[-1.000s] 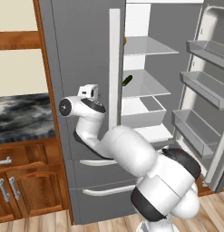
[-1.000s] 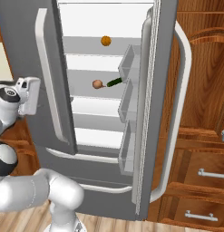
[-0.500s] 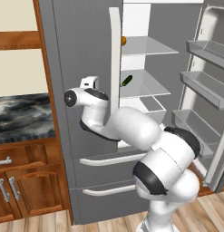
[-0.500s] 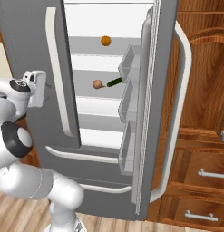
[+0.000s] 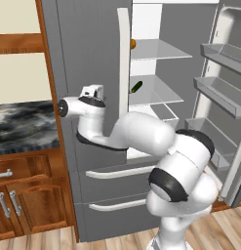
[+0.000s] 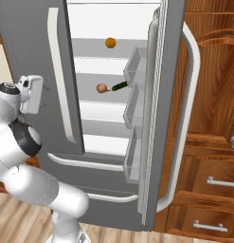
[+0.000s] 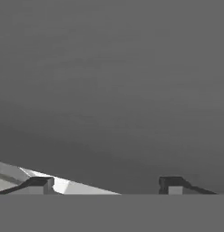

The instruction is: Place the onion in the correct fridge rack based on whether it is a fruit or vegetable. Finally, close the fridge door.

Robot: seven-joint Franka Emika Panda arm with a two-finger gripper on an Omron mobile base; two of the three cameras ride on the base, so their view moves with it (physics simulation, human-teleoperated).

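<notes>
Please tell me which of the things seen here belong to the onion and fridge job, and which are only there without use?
Belong to the job:
- small round pinkish-brown onion
- flat pale grey shelf panel it rests on
- open grey fridge door with long curved handle
- gripper, fingers apart, holding nothing

Only there:
- round orange fruit on the shelf above
- long green cucumber beside the onion
- dark marble counter

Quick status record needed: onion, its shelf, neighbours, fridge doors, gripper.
onion: resting on the fridge rack, second shelf from top
cucumber: same shelf, just right of the onion in the right base view
orange fruit: on the shelf above
right fridge door: open
left fridge door: shut
gripper: open, nothing between its fingers, facing a plain grey surface
</notes>
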